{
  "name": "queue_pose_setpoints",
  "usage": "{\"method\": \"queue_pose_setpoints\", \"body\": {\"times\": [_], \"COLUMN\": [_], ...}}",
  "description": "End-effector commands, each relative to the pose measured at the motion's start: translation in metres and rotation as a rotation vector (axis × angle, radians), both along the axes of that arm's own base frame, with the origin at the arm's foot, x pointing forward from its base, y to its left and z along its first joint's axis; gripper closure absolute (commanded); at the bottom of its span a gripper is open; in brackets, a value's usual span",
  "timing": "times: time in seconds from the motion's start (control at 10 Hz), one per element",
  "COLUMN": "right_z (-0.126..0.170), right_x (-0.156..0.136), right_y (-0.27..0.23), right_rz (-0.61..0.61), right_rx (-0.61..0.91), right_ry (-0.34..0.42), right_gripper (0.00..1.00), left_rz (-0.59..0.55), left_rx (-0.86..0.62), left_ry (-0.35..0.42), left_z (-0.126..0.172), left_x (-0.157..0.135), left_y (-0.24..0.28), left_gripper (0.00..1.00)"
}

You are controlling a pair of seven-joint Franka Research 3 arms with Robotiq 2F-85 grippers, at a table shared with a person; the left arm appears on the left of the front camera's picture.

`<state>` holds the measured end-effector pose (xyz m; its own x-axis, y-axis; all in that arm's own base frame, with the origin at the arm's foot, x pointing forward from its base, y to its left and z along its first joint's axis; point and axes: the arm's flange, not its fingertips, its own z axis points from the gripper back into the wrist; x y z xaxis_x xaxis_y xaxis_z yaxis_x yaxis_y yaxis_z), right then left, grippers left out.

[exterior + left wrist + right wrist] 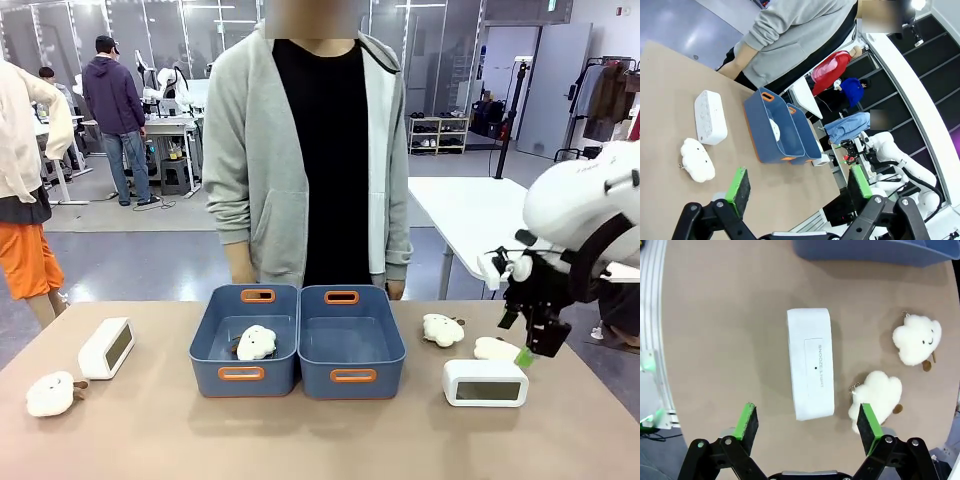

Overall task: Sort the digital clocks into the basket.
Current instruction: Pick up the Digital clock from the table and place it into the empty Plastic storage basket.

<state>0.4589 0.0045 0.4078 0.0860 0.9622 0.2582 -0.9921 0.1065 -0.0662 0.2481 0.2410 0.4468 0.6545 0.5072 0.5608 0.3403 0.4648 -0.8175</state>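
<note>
While my right pincer [806, 412] hangs wide open and empty above one digital clock [810, 362] on the tabletop [300, 435], my left pincer [798, 182] gapes equally wide, holding nothing. The other clock [106, 347] stands near the left edge. Two blue baskets, the left basket [212, 372] and the right basket [322, 378], sit side by side. I count four plush toys [256, 342]: one inside the left basket, one far left, two beside the right-hand clock.

Two digital clocks [106, 347] [485, 382], two baskets [207, 368] [316, 385], four plush toys [50, 393] [256, 342] [442, 329] [496, 349].
</note>
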Motion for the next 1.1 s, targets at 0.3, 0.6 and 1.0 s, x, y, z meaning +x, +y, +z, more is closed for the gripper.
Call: {"method": "queue_pose_setpoints", "body": {"times": [0.3,0.6,1.0], "right_z": [-0.057,-0.088,-0.092], "right_x": [0.006,0.014,0.015], "right_y": [0.018,0.032,0.040], "right_rz": [0.066,0.084,0.107], "right_rx": [-0.075,-0.131,-0.143], "right_ry": [-0.020,-0.016,-0.002], "right_gripper": [0.00,0.00,1.00], "left_rz": [-0.005,-0.005,-0.005], "left_rx": [-0.009,-0.009,-0.009], "left_ry": [-0.027,-0.027,-0.027], "left_z": [0.001,0.001,0.001], "left_x": [0.001,0.001,0.001], "left_y": [0.002,0.002,0.002], "left_gripper": [0.00,0.00,0.00]}}
